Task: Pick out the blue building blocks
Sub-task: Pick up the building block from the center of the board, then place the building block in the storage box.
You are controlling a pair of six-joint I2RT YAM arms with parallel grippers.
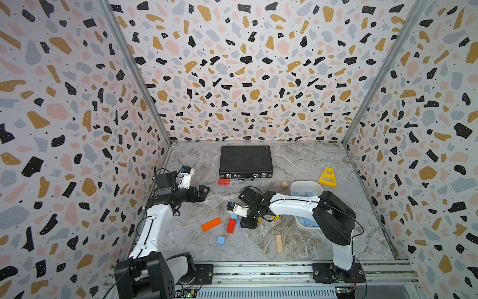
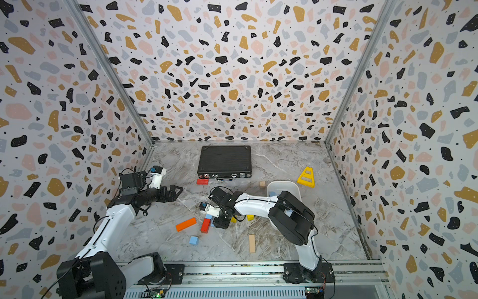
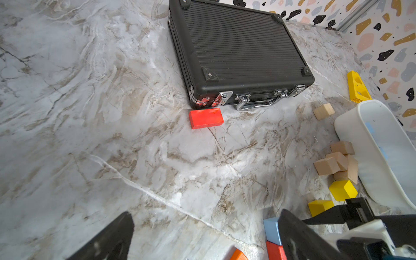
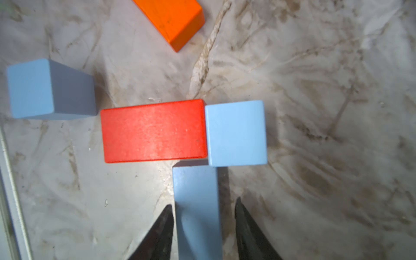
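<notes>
Three light-blue building blocks lie under the right wrist view: a blue bar, a blue cube touching its end, and another blue cube off to one side. My right gripper is open and straddles the bar, one finger against it and a gap at the other. In a top view this gripper points down at mid-table, and the lone blue cube sits nearer the front. More blue blocks lie in the white bin. My left gripper hovers open and empty at the left.
A red block touches the blue cube and bar; an orange block lies beyond. A black case stands at the back with a red block before it. A yellow triangle, tan plank, tan blocks and yellow blocks lie around the bin.
</notes>
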